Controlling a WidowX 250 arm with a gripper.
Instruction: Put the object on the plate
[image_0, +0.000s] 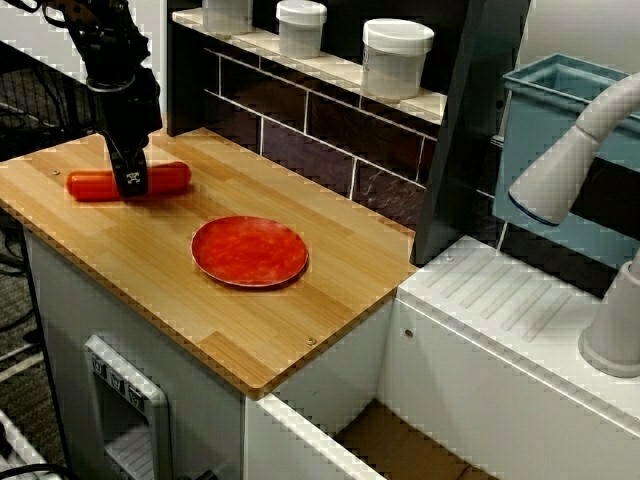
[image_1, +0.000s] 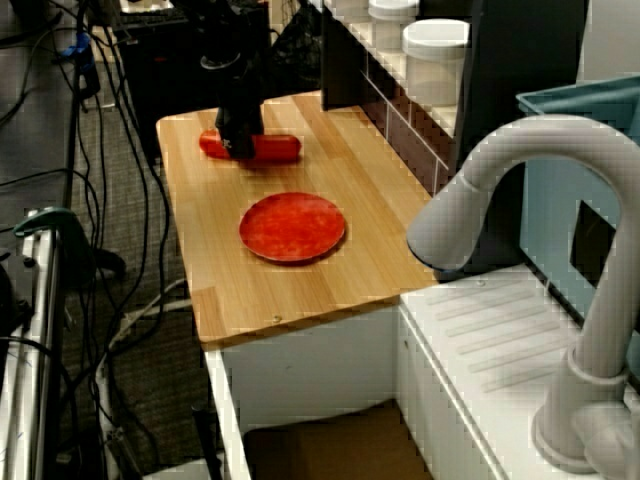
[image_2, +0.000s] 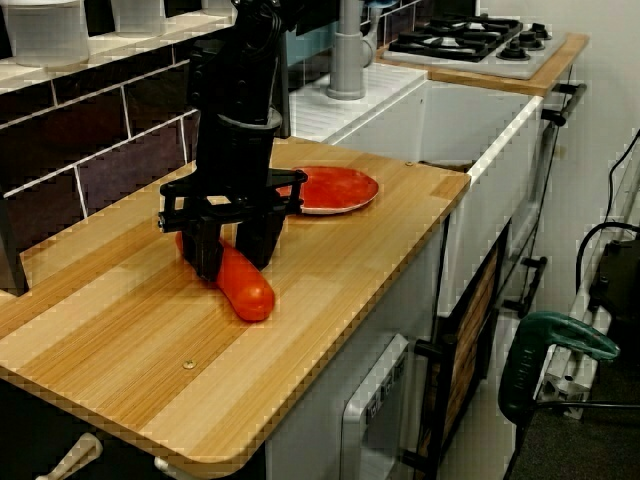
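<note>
Nearest to us in the front view, the wooden counter (image_0: 250, 330) juts out over a white cabinet, and on its bare middle we see the plate (image_0: 249, 251), round, red-orange and flat on the wood with nothing on it. Beyond the plate, toward the far left corner, the sausage (image_0: 96, 185) lies lengthwise on the counter, well apart from the plate. Our hand (image_0: 131, 184) stands upright over the middle of the sausage, its 2 fingers straddling it, 1 on each long side; in the side view the fingers (image_2: 208, 250) sit right against the sausage (image_2: 243, 285), which rests on the wood with its rounded end sticking out toward us. We cannot tell for certain whether the fingers are pressing on it or only bracketing it. Farther back, a dark tiled wall carries a shelf with 3 white jars (image_0: 397, 55). To the right, past the counter's edge, we see a white ribbed drainboard (image_0: 520, 310) and a grey faucet (image_0: 565, 165), with a teal bin (image_0: 565, 150) behind it.
</note>
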